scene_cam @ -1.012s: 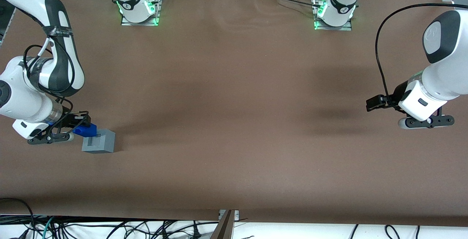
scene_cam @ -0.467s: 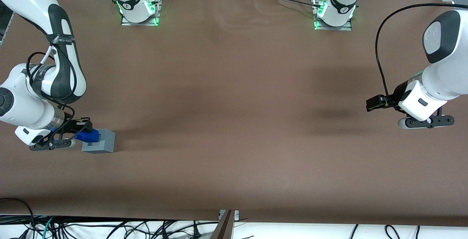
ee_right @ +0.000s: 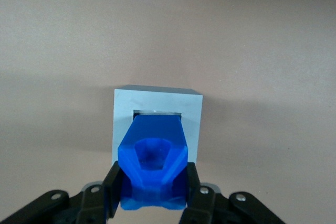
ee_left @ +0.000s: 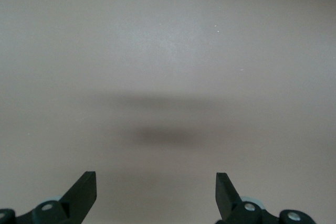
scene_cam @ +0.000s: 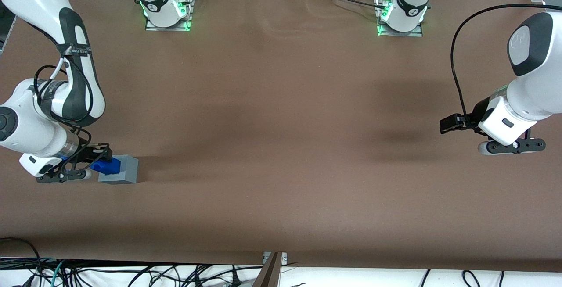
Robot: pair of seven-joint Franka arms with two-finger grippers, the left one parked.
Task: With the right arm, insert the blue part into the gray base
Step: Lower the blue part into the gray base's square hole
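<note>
The gray base [scene_cam: 119, 170] is a light-grey cube on the brown table toward the working arm's end. The blue part [scene_cam: 105, 166] sits over its top face, held by my right gripper [scene_cam: 97, 162], which is shut on it. In the right wrist view the blue part [ee_right: 154, 163] is clamped between the two black fingers [ee_right: 112, 190], and its tip reaches into the square recess of the gray base [ee_right: 157, 116]. My right gripper [ee_right: 153, 192] is directly above the base.
The two arm mounts with green lights [scene_cam: 167, 12] [scene_cam: 400, 17] stand at the table edge farthest from the front camera. Cables lie below the table's near edge [scene_cam: 131, 274]. The left wrist view shows only bare table [ee_left: 168, 77].
My right gripper has moved the blue part down and sideways from beside the base's top edge to over the recess, and the part now sits lower against the base.
</note>
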